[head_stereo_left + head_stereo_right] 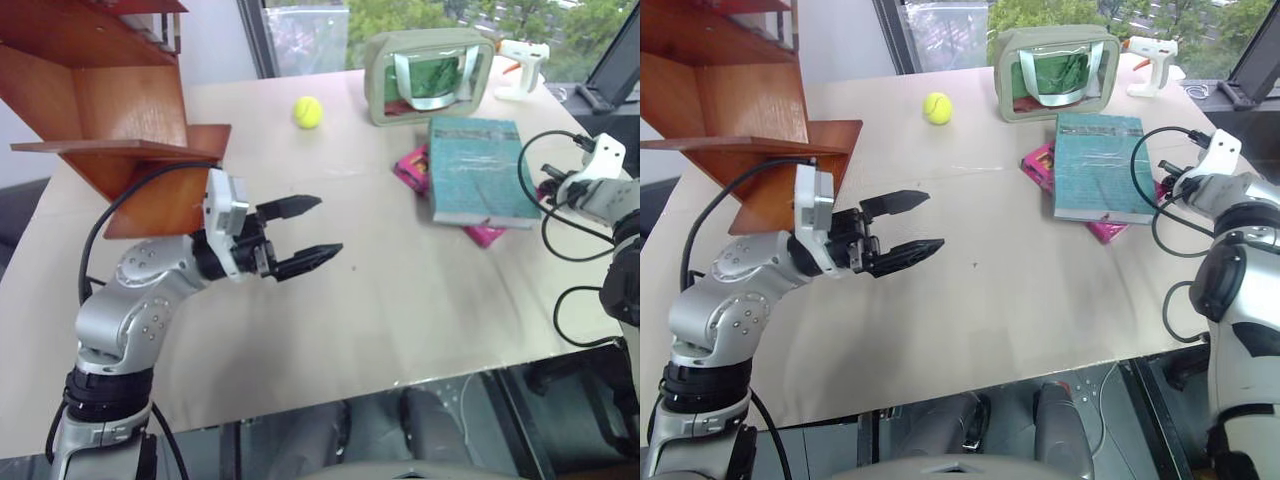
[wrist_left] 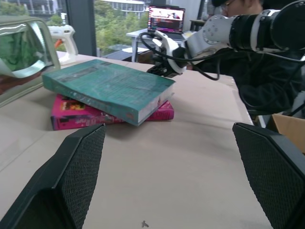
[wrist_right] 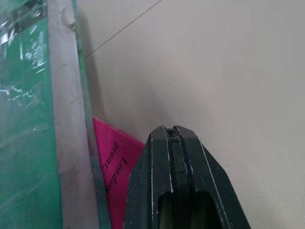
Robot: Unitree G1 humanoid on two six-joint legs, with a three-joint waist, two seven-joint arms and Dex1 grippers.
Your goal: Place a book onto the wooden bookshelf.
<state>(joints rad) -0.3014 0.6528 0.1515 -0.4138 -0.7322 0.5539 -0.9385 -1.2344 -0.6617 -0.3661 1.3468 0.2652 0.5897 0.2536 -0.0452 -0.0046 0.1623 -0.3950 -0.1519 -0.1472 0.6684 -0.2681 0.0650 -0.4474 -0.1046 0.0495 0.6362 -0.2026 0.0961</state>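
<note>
**Teal book lies on the pink one near the table's right edge; both grippers empty**

The beige-framed case [image 1: 430, 75] stands at the far edge of the table [image 1: 1040, 290], its clear window showing green and reddish things inside; what they are cannot be told. The wooden bookshelf [image 1: 110, 110] stands at the table's far left corner, and its slanted boards and flat ledges carry nothing where they show.

The book [image 1: 472, 170], teal with a pale band at its far end, lies flat near the right edge of the table, resting on a smaller pink book [image 1: 1040, 165] that pokes out on two sides. A yellow tennis ball [image 1: 308, 112] sits between the bookshelf and the case, and a white glue gun [image 1: 1152, 55] lies at the far right corner.

The left gripper [image 1: 305, 232] hovers over the table just in front of the bookshelf, pointing toward the books, its two black fingers spread wide with nothing between them. The right gripper [image 3: 175, 143] is beside the books' right side, fingers pressed together and holding nothing.

The left wrist view adds the teal book's thickness and pale page edges, plus a person in dark clothing [image 2: 267, 81] and a laptop [image 2: 167, 19] beyond the table. The right wrist view shows lettering on the pink cover, including "London" and "giant".
</note>
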